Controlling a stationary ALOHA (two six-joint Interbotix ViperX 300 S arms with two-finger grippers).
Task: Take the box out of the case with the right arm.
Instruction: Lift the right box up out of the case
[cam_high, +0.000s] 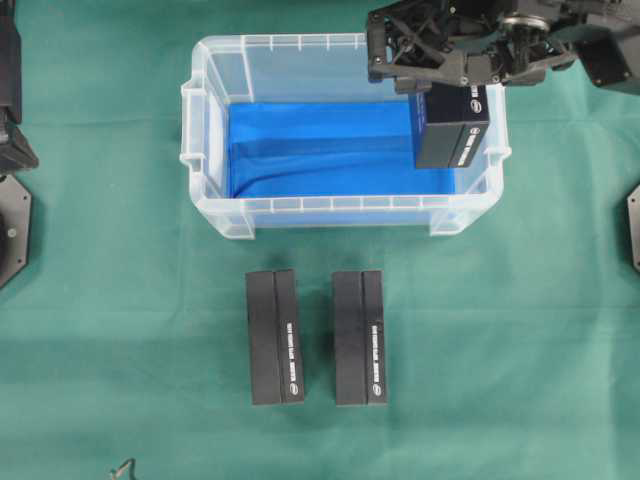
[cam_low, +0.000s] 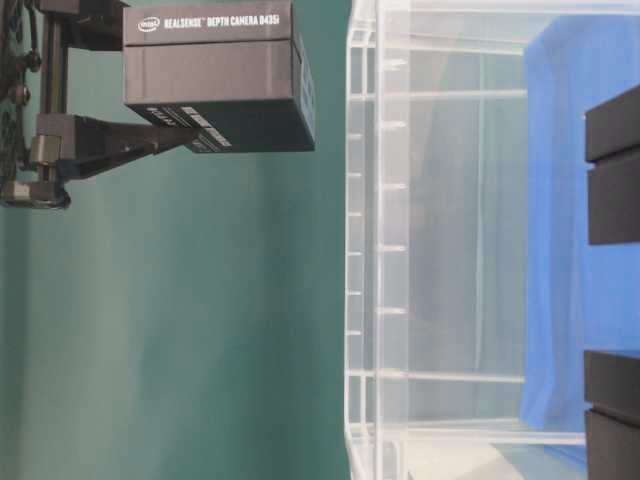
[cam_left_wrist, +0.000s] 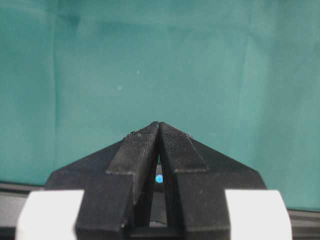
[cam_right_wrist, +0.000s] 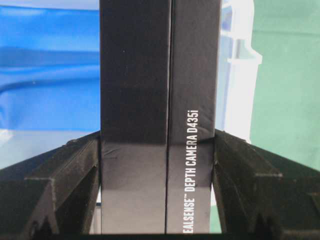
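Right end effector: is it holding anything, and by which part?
Yes: the right end effector clamps a black box by its two long side faces, near one end.

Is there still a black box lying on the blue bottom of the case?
No, the case shows only bare blue lining; the one box over it is clamped in the right end effector.

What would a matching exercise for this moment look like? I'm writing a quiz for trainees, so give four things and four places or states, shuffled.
Things
1. black rectangular cardboard box with white lettering
2. clear plastic rectangular case with blue lining
3. pair of black boxes
4. left gripper

Places or states
A. lying side by side on the green cloth in front of the case
B. shut, holding nothing
C. clamped in the right gripper, lifted above the case's right end
D. standing open on the cloth, no box inside

Pairs: 1-C, 2-D, 3-A, 4-B
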